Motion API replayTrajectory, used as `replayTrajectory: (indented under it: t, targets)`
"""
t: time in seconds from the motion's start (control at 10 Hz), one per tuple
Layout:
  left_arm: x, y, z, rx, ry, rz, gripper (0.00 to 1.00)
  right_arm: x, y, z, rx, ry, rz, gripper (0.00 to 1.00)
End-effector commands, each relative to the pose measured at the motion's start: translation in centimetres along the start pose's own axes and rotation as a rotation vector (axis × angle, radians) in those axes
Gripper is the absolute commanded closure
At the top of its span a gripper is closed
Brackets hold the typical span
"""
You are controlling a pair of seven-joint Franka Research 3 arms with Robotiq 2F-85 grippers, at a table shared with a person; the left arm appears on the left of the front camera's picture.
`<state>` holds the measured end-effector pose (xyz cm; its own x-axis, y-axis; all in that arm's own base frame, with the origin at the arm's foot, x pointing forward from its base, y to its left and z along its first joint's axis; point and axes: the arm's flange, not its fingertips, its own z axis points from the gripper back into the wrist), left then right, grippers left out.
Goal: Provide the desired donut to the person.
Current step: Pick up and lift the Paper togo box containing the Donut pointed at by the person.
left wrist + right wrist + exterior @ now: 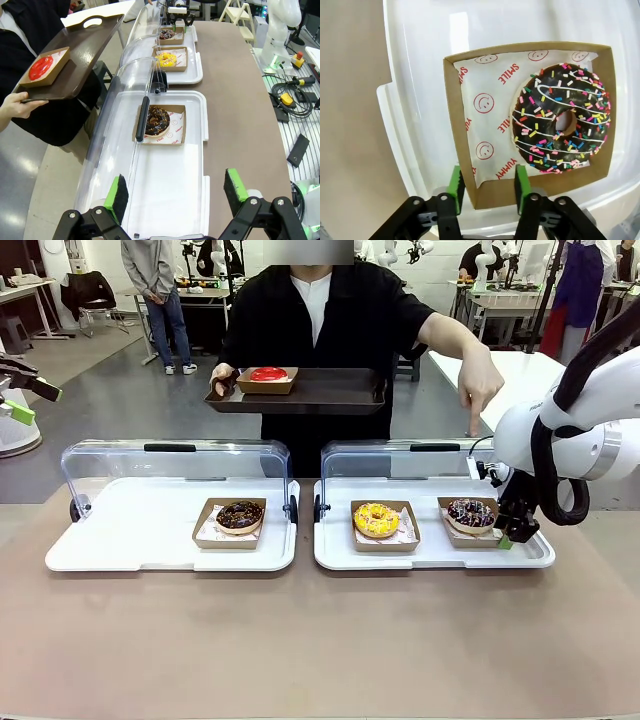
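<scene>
The person stands across the table and points a finger down at the chocolate donut with coloured sprinkles. It lies in a cardboard box at the right end of the right white tray. My right gripper is down at that box's corner, half closed. Its left pad is outside the wall. The other pad is over the paper liner, with a gap showing. Far left, my left gripper hangs open, holding nothing.
The person's other hand holds a dark tray carrying a red donut in a box. A yellow donut shares the right tray; a chocolate donut sits on the left tray. Both clear lids stand raised at the back.
</scene>
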<state>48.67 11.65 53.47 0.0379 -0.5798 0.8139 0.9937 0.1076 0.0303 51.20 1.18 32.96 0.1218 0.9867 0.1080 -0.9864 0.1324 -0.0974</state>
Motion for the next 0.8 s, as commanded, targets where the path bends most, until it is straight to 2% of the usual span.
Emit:
replayTrajectory:
  t: [0.0, 0.7]
  targets:
    - [0.12, -0.01, 0.15, -0.002, -0.018, 0.003, 0.0, -0.32, -0.02, -0.37, 0.012, -0.027, 0.012, 1.0]
    - [0.12, -0.01, 0.15, -0.002, -0.018, 0.003, 0.0, -0.22, -0.06, -0.22, 0.017, -0.027, 0.018, 1.0]
